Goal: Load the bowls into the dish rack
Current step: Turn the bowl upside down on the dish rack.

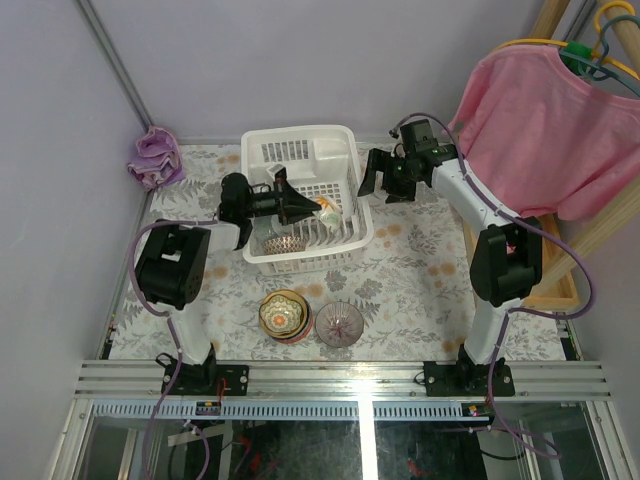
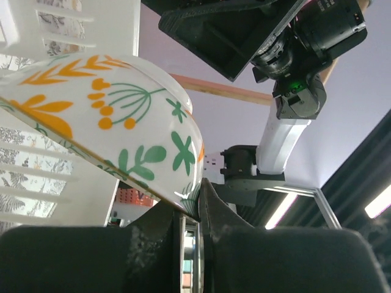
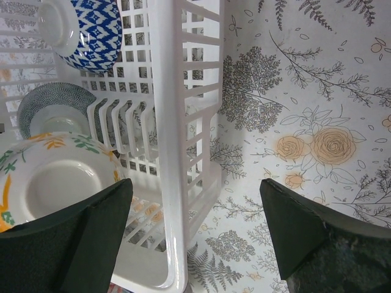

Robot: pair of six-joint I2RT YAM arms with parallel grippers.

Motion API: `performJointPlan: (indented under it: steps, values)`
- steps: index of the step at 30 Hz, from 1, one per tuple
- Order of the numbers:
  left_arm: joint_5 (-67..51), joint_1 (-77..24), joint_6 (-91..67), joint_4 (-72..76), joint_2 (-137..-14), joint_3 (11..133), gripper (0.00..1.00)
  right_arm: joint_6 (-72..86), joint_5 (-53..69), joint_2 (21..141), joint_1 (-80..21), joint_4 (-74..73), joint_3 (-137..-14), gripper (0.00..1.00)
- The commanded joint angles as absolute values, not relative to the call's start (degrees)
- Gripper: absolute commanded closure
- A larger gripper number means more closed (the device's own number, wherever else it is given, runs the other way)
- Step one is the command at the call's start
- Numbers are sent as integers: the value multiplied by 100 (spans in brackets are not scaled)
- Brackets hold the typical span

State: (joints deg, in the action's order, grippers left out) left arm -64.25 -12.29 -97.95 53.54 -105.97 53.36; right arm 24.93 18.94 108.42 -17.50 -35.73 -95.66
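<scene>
The flowered bowl [image 2: 110, 122] is pinched by our left hand [image 2: 198, 204] inside the dish rack [image 1: 300, 258]; our right hand [image 1: 380, 185] is spread.

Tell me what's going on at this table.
The left gripper pinches the rim of a white bowl with orange and green flowers, holding it inside the dish rack. A blue-white bowl and a grey-speckled bowl already sit in the rack. The right gripper hangs open and empty beside the rack's right wall. A yellow bowl and a purplish bowl wait on the table in front of it.
</scene>
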Motion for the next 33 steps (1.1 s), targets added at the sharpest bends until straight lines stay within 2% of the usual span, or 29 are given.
performJointPlan:
  steps: [1,4,8,10,12,14,33]
  values:
    - [-7052,-998,-10460,6758,-10593,5315,100,2659,1826,10810,-1763,-3594,-9817,8]
    - [-7231,-910,-9701,5623,-10485,5379,100,2651,1778,10909,-1812,-3660,-9992,8]
    - [-7288,-847,-7810,2953,-10454,5800,100,2662,1807,11088,-1852,-3669,-10183,8]
    - [-7256,-842,-6804,1501,-10545,6234,100,2668,1819,11169,-1871,-3638,-10259,8]
    - [-7136,-840,-5493,-701,-10755,7026,100,2667,1844,11245,-1866,-3570,-10294,8]
    - [-7016,-848,-4802,-1547,-10926,7492,100,2679,1876,11305,-1877,-3499,-10312,8]
    - [-7198,-1526,-4844,-1617,-11103,7970,100,2441,2289,11696,-1779,-3736,-10719,8]
